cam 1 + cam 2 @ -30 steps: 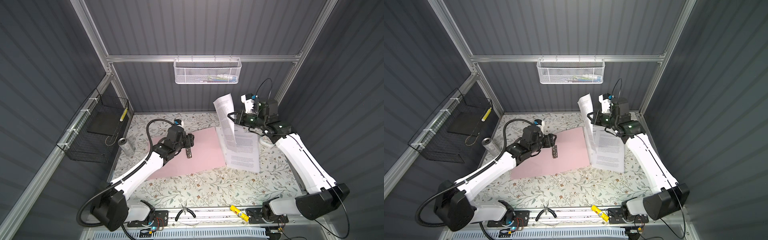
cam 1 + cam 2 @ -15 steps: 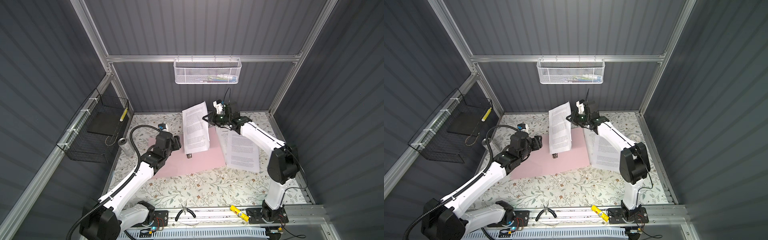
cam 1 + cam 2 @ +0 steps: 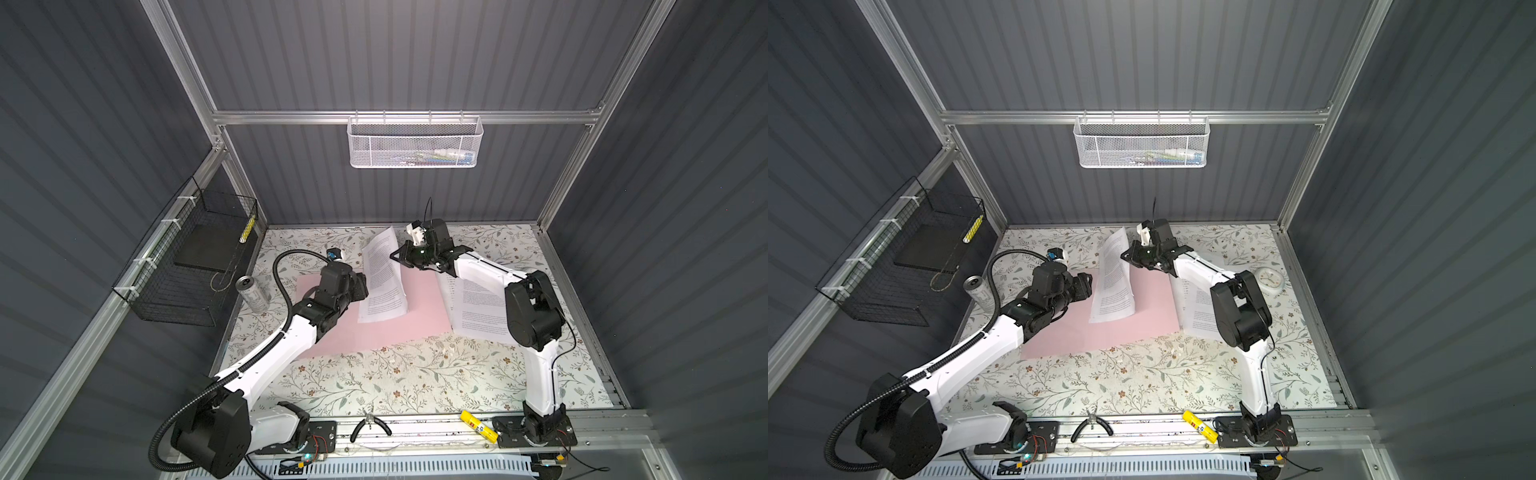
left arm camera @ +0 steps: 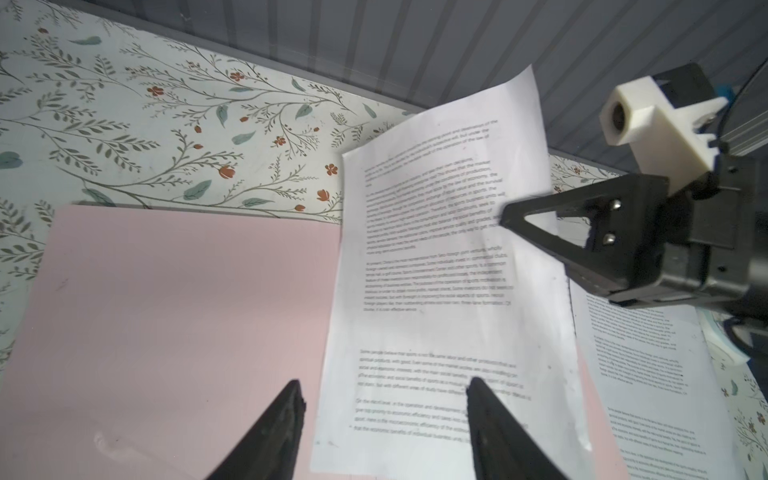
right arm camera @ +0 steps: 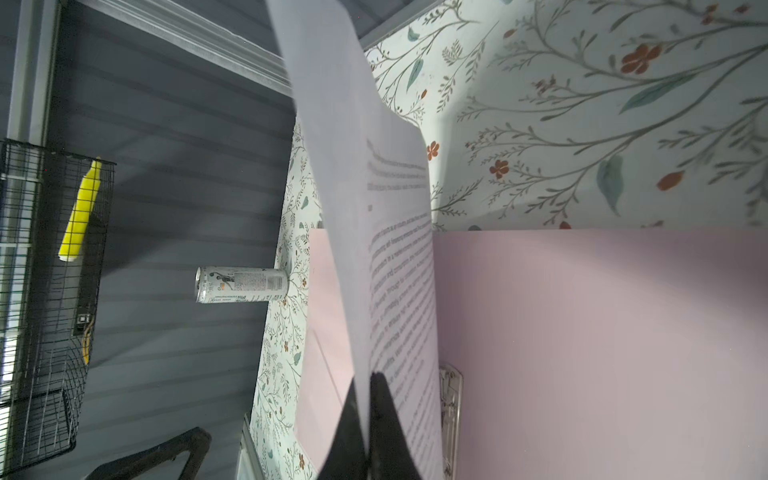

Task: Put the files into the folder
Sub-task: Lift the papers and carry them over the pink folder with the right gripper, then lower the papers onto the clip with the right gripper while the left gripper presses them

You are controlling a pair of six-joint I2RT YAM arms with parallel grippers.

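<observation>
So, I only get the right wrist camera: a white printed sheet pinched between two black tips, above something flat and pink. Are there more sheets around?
Observer: Yes, more white printed paper sheets lie flat at the right edge of the thin pale pink folder.
Operator: What is the other arm doing?
Observer: The left gripper is open, its tips poised over the near end of the held sheet, gripping nothing.
Operator: Anything else lying around?
Observer: A small round white clock sits on the flowered table near the right wall.
</observation>
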